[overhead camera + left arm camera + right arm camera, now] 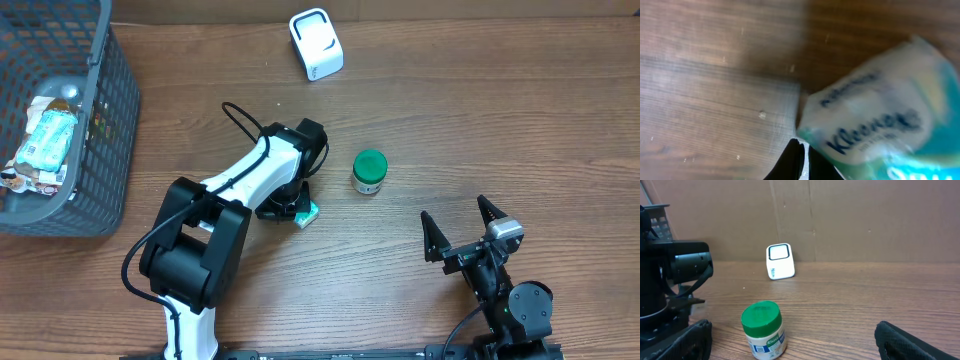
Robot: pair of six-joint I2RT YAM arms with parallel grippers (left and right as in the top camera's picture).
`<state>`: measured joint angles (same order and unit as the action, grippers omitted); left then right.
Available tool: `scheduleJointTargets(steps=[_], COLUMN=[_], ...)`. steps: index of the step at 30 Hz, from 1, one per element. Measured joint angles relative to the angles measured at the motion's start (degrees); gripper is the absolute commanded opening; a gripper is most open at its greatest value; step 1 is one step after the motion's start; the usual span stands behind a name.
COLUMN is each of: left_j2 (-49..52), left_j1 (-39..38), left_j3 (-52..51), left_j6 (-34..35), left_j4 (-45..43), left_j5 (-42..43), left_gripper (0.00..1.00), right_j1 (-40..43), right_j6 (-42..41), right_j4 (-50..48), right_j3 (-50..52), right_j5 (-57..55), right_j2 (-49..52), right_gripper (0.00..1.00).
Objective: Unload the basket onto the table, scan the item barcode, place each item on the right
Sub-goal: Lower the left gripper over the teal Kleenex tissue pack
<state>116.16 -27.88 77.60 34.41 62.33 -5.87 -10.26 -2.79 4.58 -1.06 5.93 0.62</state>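
A teal and white Kleenex tissue pack [306,213] lies on the table under my left arm. In the left wrist view the pack [880,120] fills the right side. My left gripper [802,157] is shut at the pack's lower left corner, its right finger against the wrapper. A thin pale sliver shows between the tips; whether it is the wrapper's edge is unclear. A small jar with a green lid [370,172] stands upright to the right of the pack. The white barcode scanner [316,44] stands at the back. My right gripper [456,213] is open, short of the jar [763,330].
A dark mesh basket [112,120] with several packaged items sits at the far left. The left arm's black cable [240,118] loops over the table behind the wrist. In the right wrist view the left arm's black body [670,280] stands to the jar's left.
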Motion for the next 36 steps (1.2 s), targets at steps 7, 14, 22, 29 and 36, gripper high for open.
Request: scheduleJointTargets(steps=[7,14,22,29,36], left_j2=[-0.04,-0.07,-0.13,-0.13,-0.13], left_j1=[3.72,8.15,10.47,6.03,-0.52], left_j3=[-0.04,3.39,12.44,12.44,12.44], left_j6=[-0.02,-3.15,-9.03,-12.48,-12.66], left_j4=[-8.13,-6.95,10.56,10.54,10.16], left_j5=[0.02,2.82,9.53,15.32,16.41], left_gripper=[0.04,0.09,0.04,0.05,0.04], right_j1=[0.0,0.0,-0.02,-0.02,0.0], right_j6=[0.02,0.02,0.0,0.02,0.0], right_j4=[0.0,-0.02,0.0,0.04,0.02], right_j3=[0.0,0.0,0.0,0.0,0.0], right_j5=[0.0,-0.02,-0.02,-0.02,-0.02], right_j2=[0.0,0.0,0.0,0.0,0.0], right_gripper=[1.0,1.0,1.0,1.0,1.0])
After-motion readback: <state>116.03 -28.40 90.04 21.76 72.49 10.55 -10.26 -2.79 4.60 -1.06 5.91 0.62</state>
